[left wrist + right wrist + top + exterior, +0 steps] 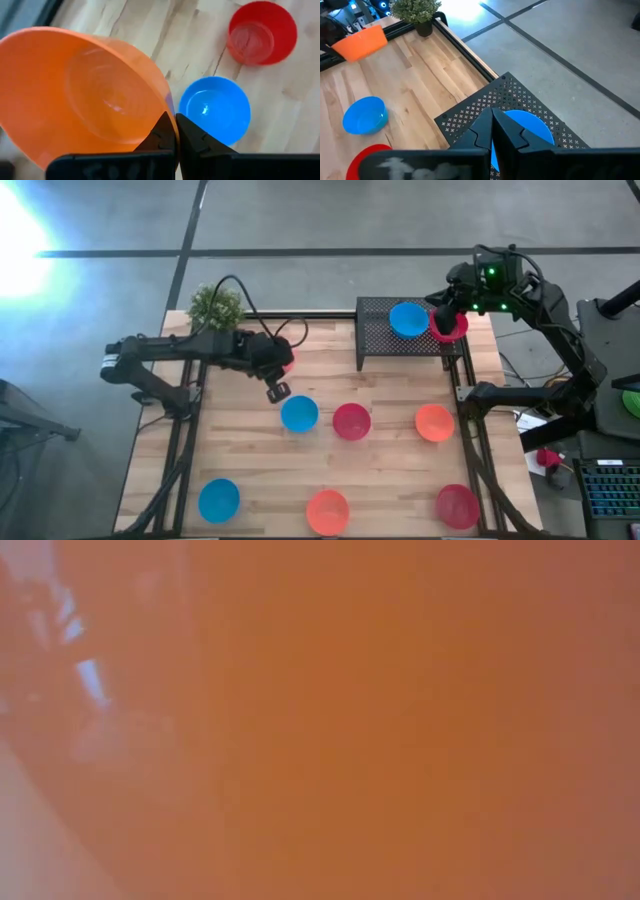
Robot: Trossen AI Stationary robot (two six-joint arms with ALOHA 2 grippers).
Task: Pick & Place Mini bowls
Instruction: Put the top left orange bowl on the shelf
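Orange bowl (85,95) tilted sideways

- I work in a robotics lab: bare concrete floor (350,220) beyond my jaws.
- A framed wooden surface (400,470) below them, keyboard (612,488) alongside.

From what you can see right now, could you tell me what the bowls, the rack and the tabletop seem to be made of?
Orange bowl: probably plastic; glossy, slightly translucent, with moulded rings.
Rack: likely black metal, perforated in a cross pattern.
Tabletop: pale wood planks with visible grain.
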